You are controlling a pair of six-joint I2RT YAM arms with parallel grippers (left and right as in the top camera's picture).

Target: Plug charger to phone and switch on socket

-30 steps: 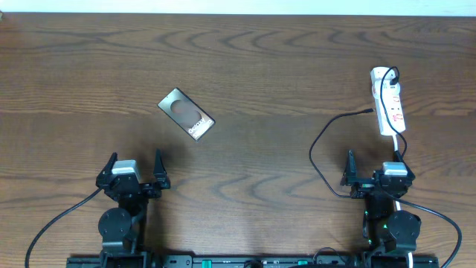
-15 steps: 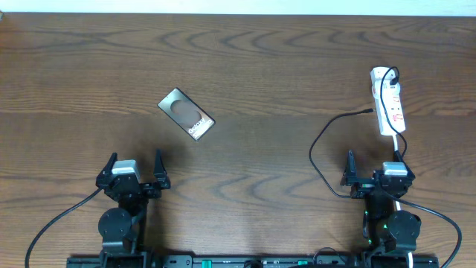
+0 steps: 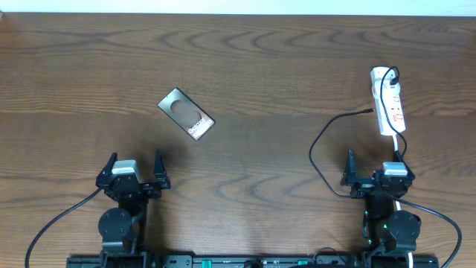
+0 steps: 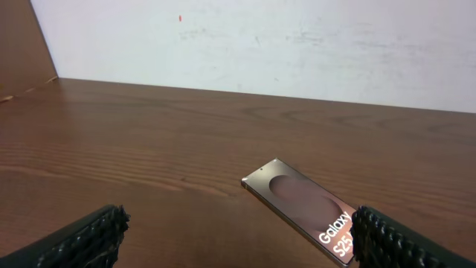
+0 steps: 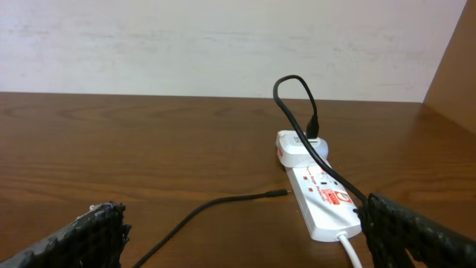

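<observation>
The phone (image 3: 187,115) lies face up at the left centre of the table, slanted; it also shows in the left wrist view (image 4: 309,208), ahead and to the right of my open, empty left gripper (image 3: 134,165). The white socket (image 3: 389,100) lies at the far right, with the charger's black plug in its far end (image 5: 311,130). The charger cable (image 3: 321,145) loops across the table; its connector tip (image 5: 282,193) lies free just left of the socket. My right gripper (image 3: 375,167) is open and empty, just in front of the socket.
The dark wooden table (image 3: 268,67) runs to a white wall at the back. A white mains lead (image 5: 351,249) leaves the socket's near end toward the right arm. Thick black robot cables (image 3: 52,223) trail from both grippers toward the front edge.
</observation>
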